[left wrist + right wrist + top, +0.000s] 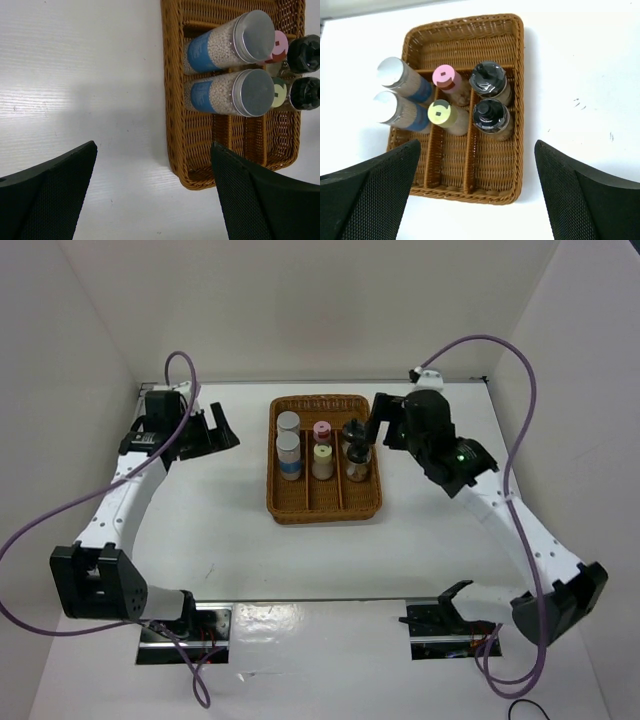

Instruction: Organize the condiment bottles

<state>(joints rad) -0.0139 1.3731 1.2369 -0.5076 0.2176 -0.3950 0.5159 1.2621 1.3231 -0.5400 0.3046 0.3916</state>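
Six cylindrical bottles (492, 117) in wicker tray (465, 45)

There are two silver-topped bottles with blue bands (390, 71) (385, 103), two black-capped clear bottles (487, 79) (490, 112), one pink-capped bottle (445, 76) and one yellow-capped bottle (439, 112), six bottles in all. There is one brown wicker tray (465, 26), with three long compartments, and there are two robot arms (125, 495) (520, 525).

top: overhead, far, facing down | wrists: nearer, facing down | all share: wicker tray (300, 496)
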